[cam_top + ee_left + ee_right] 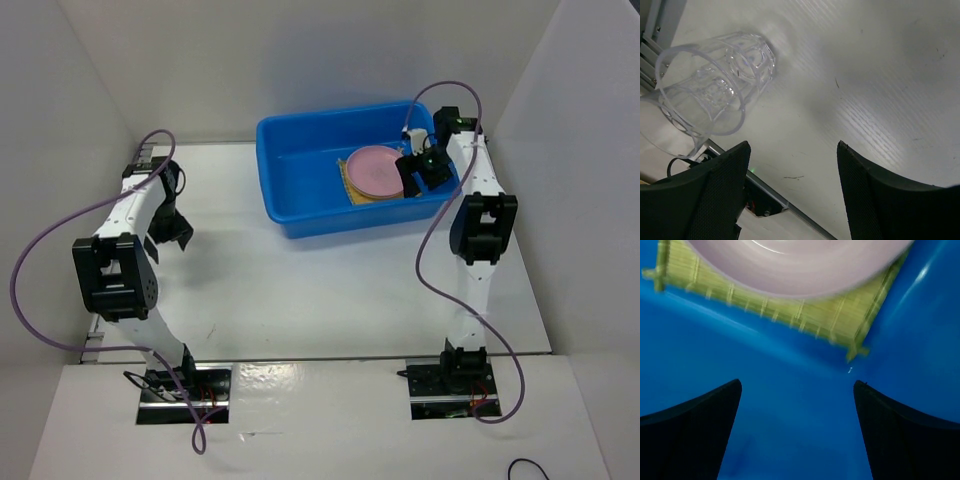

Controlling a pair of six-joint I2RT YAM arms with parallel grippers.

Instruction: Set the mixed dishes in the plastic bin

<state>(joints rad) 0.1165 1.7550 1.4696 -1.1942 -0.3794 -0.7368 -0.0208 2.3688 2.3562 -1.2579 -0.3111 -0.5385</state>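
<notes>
White tabletop (330, 290); blue bin (300, 160) holds one pink plate (376, 170), one mat (840, 320)

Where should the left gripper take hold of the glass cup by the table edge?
Probably from above, across the round wall of the glass cup just below its rim, since its mouth faces the wrist camera. It sits beside the open left gripper, not between the fingers.

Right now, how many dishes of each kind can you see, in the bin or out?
Pink plate: 1, in the blue bin
Bamboo mat: 1, under that plate
Clear glass cup: 2, standing on the table, outside the bin
Total: 4 dishes in view
</notes>
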